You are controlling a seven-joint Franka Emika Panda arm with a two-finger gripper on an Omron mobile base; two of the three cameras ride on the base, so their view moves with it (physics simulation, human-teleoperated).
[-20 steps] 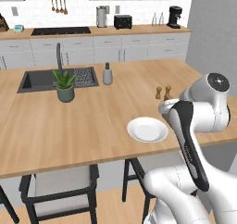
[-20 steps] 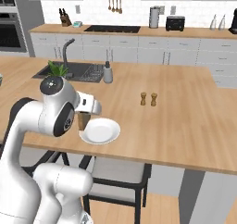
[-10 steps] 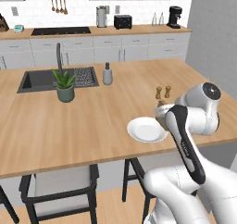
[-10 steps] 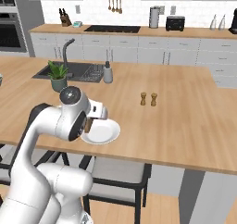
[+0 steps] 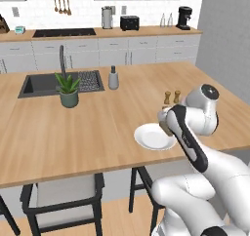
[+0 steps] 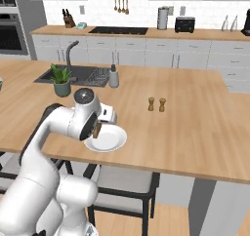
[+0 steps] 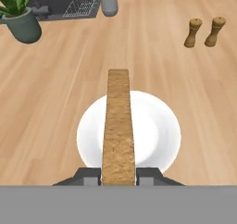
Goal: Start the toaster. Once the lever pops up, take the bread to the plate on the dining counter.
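Observation:
My gripper [image 7: 118, 174] is shut on the bread [image 7: 118, 126], a thin golden-brown slice seen edge-on. It hangs upright just above the near edge of the white plate [image 7: 157, 130]. From the left base view the bread [image 5: 167, 128] sits at the plate's [image 5: 152, 137] right rim, on the dining counter [image 5: 97, 127] near its front edge. From the right base view the slice [image 6: 97, 129] is at the plate's [image 6: 108, 139] left side, below the hand. The black toaster [image 5: 129, 22] stands far off on the back worktop, also seen as the toaster [image 6: 184, 24].
Two wooden shakers [image 5: 172, 97] stand just beyond the plate. A potted plant [image 5: 69, 91], a grey dispenser [image 5: 113, 78] and the dark sink [image 5: 44, 84] with its tap lie to the far left. Stools [image 5: 63, 196] stand under the counter's front edge.
The hand has come down and in over the plate, carrying the bread to just above the plate. The grip has stayed shut.

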